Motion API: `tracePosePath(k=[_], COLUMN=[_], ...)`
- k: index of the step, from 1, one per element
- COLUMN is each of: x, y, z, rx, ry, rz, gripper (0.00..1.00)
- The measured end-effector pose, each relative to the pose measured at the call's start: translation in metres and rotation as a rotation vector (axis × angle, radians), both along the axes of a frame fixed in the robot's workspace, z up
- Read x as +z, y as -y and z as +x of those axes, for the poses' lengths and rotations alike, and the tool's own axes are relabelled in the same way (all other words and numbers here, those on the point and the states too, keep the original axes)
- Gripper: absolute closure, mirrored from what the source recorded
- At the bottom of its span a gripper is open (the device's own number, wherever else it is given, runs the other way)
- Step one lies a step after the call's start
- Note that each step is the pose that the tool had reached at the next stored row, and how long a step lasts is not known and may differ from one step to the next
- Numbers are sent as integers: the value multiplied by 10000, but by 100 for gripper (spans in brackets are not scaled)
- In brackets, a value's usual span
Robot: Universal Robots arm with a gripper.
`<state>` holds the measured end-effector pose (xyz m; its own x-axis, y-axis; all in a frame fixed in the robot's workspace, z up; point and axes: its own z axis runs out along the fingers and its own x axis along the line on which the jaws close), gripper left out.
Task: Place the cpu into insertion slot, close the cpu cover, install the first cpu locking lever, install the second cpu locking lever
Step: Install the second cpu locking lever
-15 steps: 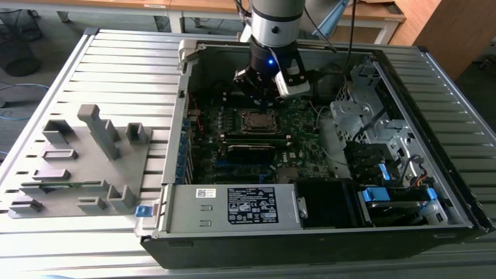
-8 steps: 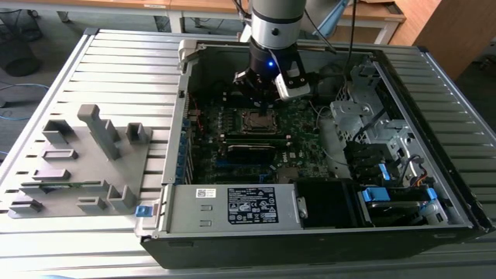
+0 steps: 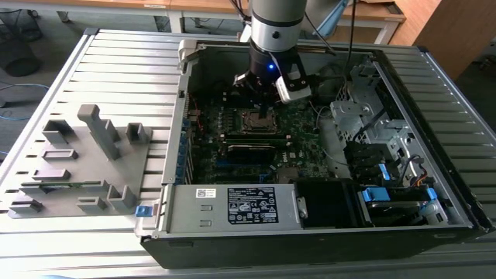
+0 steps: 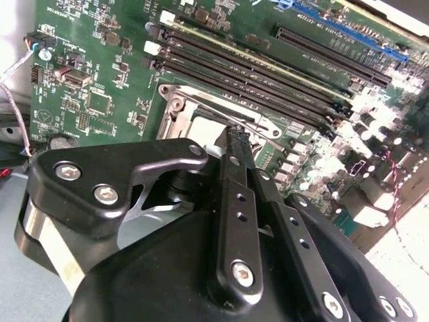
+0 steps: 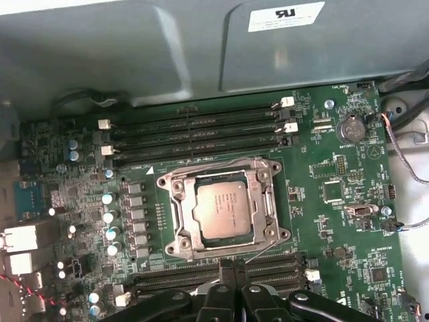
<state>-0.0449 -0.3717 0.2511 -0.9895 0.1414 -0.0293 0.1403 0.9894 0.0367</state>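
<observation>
While the arm's body hides part of the motherboard at upper centre of the exterior view, the cpu (image 5: 226, 212) lies in the insertion slot (image 5: 175, 221) with the cpu cover (image 5: 268, 204) down around it. The tool (image 4: 236, 137), fingers pressed together and empty, hangs just beside the socket.

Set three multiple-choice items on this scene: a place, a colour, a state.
1. The cpu lies: A in the slot; B on the grey rack; C on the power supply.
2. The board is: A red; B green; C white.
3. The cover is: A upright; B gone; C down round the cpu.
Key: A, its metal top shows inside the slot; B, green in both wrist views; C, its frame lies flat round the chip.
</observation>
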Motion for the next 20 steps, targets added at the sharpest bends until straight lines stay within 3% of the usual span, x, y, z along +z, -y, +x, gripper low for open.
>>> tracePosePath(k=[11,20], x=[-30,-91], y=[22,30], z=[-79,-179], rx=[214,268], ry=[-1,-2], rz=[-48,-89], gripper=[89,89])
